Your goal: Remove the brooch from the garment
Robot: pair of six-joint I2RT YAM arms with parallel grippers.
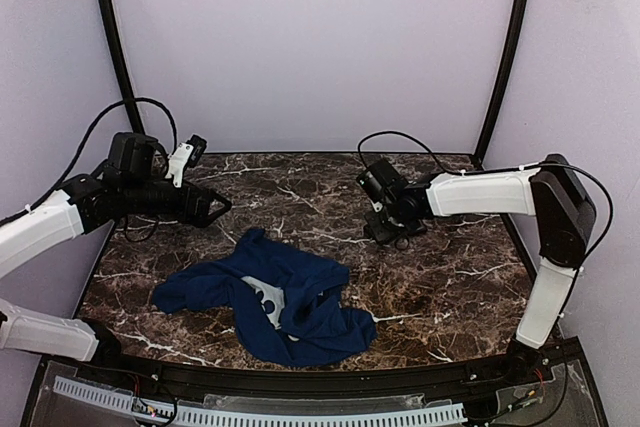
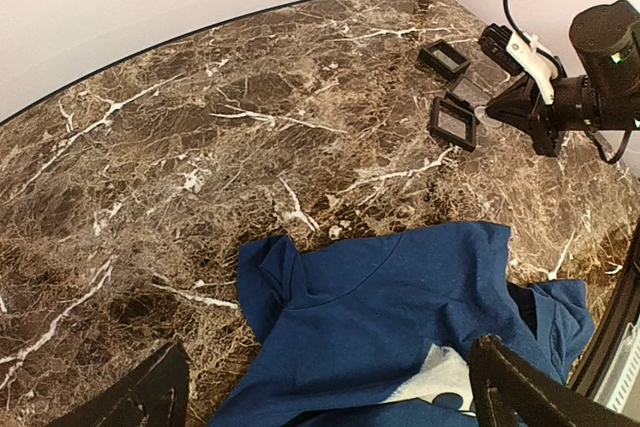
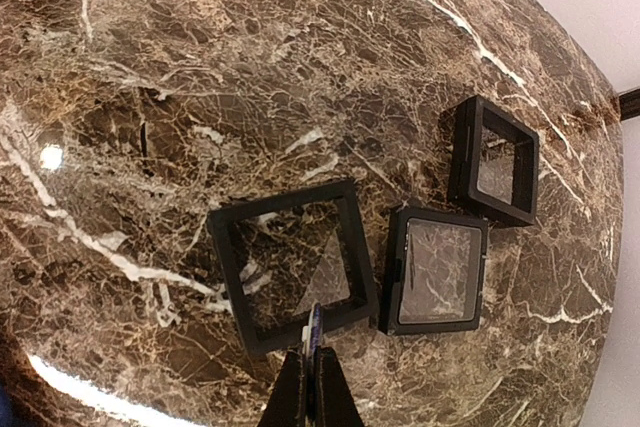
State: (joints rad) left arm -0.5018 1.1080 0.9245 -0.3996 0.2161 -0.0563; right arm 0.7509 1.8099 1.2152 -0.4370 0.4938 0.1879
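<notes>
The garment [image 1: 300, 292], a navy T-shirt with a pale print, lies crumpled at the table's front middle; it also shows in the left wrist view [image 2: 400, 297]. My right gripper [image 3: 310, 359] is shut on the brooch [image 3: 314, 330], a tiny bluish-silvery piece standing up between the fingertips. It hangs over the near rim of a black square tray [image 3: 230, 272]. In the top view the right gripper [image 1: 388, 229] is at the back right, apart from the shirt. My left gripper [image 1: 215, 209] is open and empty, hovering above the shirt's upper left [image 2: 325, 382].
Two more black square trays [image 3: 436, 270] [image 3: 494, 160] lie just right of the first on the marble table [image 1: 450, 287]. All three trays show in the left wrist view, one of them [image 2: 454, 123] beside the right gripper [image 2: 520, 109]. Black frame posts stand at the back corners.
</notes>
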